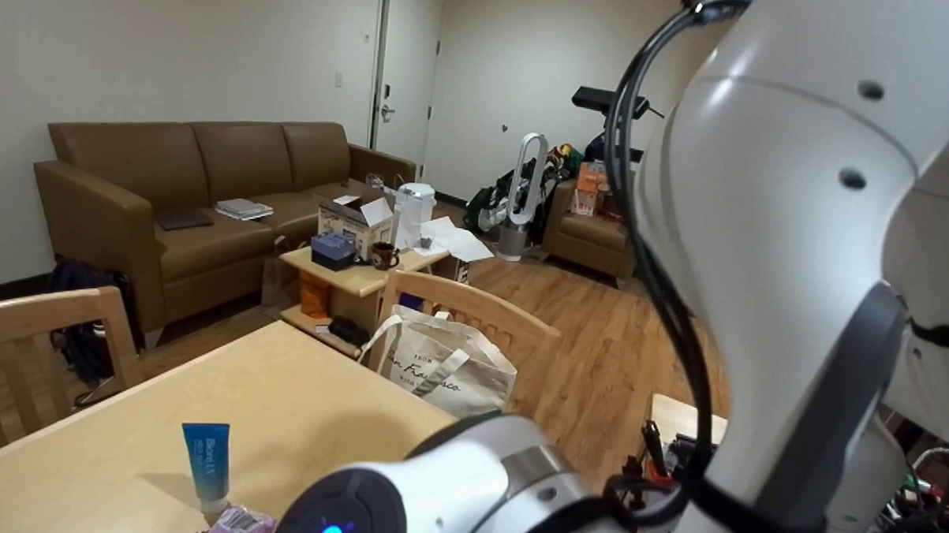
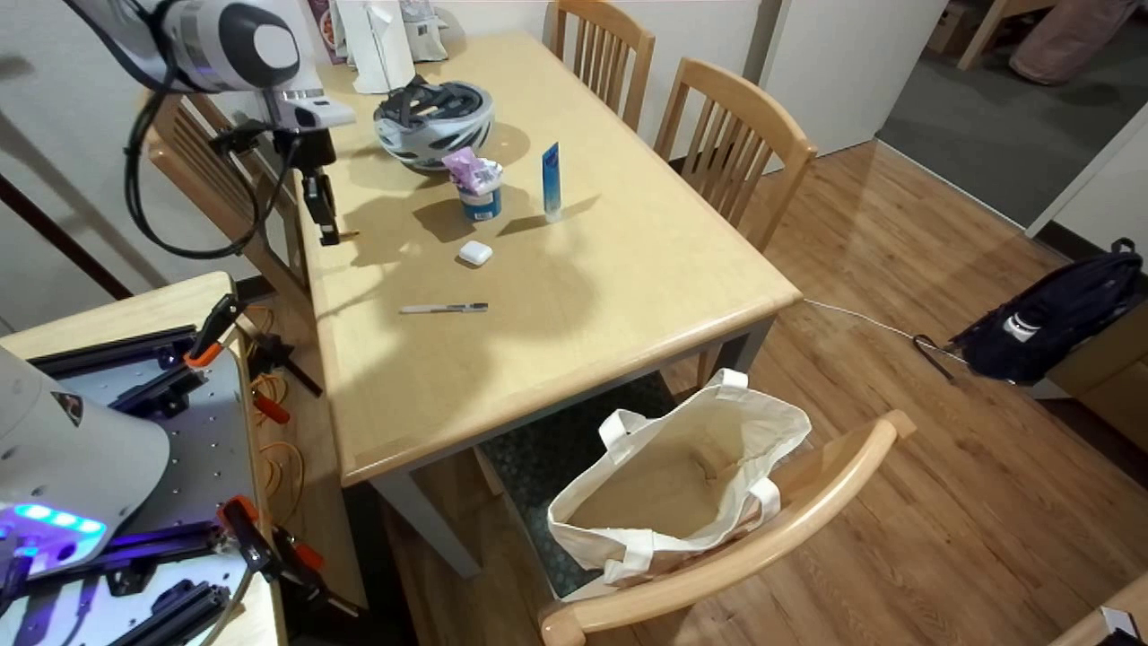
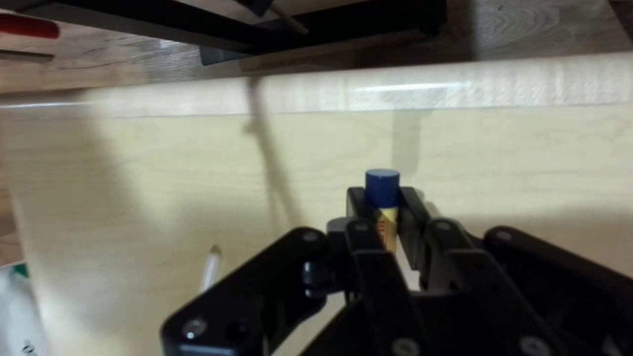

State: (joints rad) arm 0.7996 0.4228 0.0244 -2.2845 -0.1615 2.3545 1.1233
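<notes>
Pinching a slim blue-capped stick (image 3: 386,212), the fingers (image 3: 413,217) drawn in narrow with one on each side; the hold sits just in from the long edge of the surface (image 2: 628,278) nearest the robot's base (image 2: 81,458); cannot tell whether the stick touches the surface or hangs clear.

Trouble I would watch for, left to right: a slip near that long edge could send the stick rolling over the side, the cause a smooth-looking round barrel (image 3: 388,227) with only a narrow strip of surface beyond it; the stick could twist or its cap (image 3: 382,190) work loose if the other end caught on something, the fingers pressing about where cap meets barrel; a low sweep inward could bump the white case (image 2: 475,253) or topple the blue squeeze tube (image 2: 551,175), which stands upright.

Stick itself: deep blue cap with a flat round end; yellowish barrel below, red lettering too blurred to read; the rest hidden by the fingers in the wrist view; in an exterior view a short tan sliver (image 2: 351,234) shows beside the fingers, probably the barrel.

Around, left to right in an exterior view: pale helmet (image 2: 435,130) toward the short edge away from the tote bag (image 1: 416,347); pen (image 2: 443,309) lying between the fingers and the short edge beside that bag; blue tub (image 2: 482,205) well in from the edges, a purple-and-white packet (image 2: 471,169) at its mouth.
</notes>
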